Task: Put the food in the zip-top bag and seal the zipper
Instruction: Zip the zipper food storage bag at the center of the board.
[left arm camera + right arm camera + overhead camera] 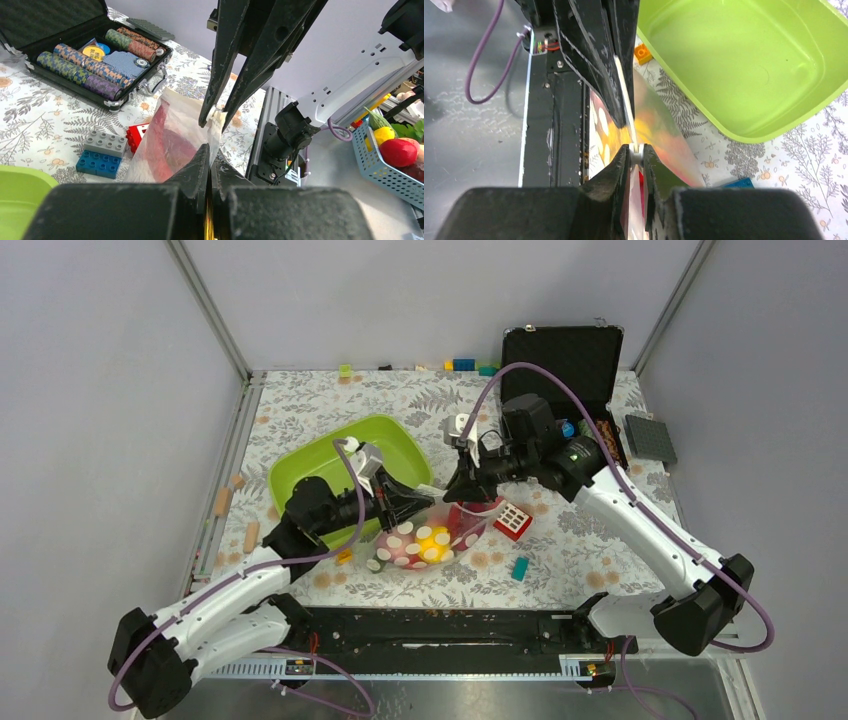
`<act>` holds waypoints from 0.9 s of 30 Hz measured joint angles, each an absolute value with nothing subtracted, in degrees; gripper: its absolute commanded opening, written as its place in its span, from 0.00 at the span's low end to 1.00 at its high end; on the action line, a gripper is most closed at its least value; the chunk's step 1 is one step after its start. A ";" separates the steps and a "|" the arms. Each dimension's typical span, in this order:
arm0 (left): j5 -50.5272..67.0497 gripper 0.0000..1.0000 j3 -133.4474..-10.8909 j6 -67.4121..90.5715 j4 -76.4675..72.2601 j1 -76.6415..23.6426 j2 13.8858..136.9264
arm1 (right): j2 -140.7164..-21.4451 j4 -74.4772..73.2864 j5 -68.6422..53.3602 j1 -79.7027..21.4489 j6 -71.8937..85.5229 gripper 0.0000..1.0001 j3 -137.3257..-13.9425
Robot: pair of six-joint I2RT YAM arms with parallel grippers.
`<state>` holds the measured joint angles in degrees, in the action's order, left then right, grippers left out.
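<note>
A: Zip-top bag (425, 545) sits near the middle of the table (300, 400), a little toward the near edge, just beside the near right corner of the lime-green tub (330, 455). Its dotted face is up, and a yellow lemon (435, 538) and a dark red piece (466, 520) show through the plastic.

B: And both claws are on it! Left gripper (210, 155) is clamped tight on the zipper (624, 100), that pale strip along the mouth. Right gripper (636, 150) pinches the same strip, jaws nearly together with only plastic between them.

A: So the mouth is lifted on the far side, and the belly of the bag sags toward the near edge below the two claws.

B: Now, what the next move turns on: the strip's long axis runs straight from one claw to the other, roughly left to right across the table. The claws stand close together along it, the left at the tub end, the right toward the red block (512, 521).

A: Looks like the sealing stage to me. Food is inside and the strip is waiting to be pressed.

B: I'd say one claw anchors while the other slides outward along that line. Neither arm is nearer, since both are touching already. Whether the stretch between them is pressed shut, I can't tell.

A: Poker-chip case (562, 365) is well apart at the far right corner.
</note>
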<state>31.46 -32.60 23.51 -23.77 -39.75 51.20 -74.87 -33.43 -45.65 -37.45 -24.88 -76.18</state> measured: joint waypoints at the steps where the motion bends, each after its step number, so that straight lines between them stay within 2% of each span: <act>1: 31.24 0.00 -32.45 23.66 -23.38 -39.66 50.72 | -74.87 -34.06 -45.50 -37.32 -25.69 0.04 -76.18; 9: 25.58 0.00 -32.23 23.11 -17.52 -39.66 46.35 | -74.85 -39.35 -42.44 -35.00 -29.74 0.03 -76.12; 18: 8.40 0.00 -28.99 22.31 -9.43 -40.05 38.04 | -74.63 -39.77 -37.69 -31.33 -28.95 0.02 -73.60; 27: -0.73 0.00 -26.37 22.31 -7.01 -40.36 32.84 | -74.61 -38.19 -34.85 -28.36 -24.97 0.00 -71.07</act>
<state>-0.73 -26.37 22.31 -7.01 -40.36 32.84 -74.61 -38.20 -34.85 -28.36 -24.97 -71.07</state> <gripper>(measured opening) 0.006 0.153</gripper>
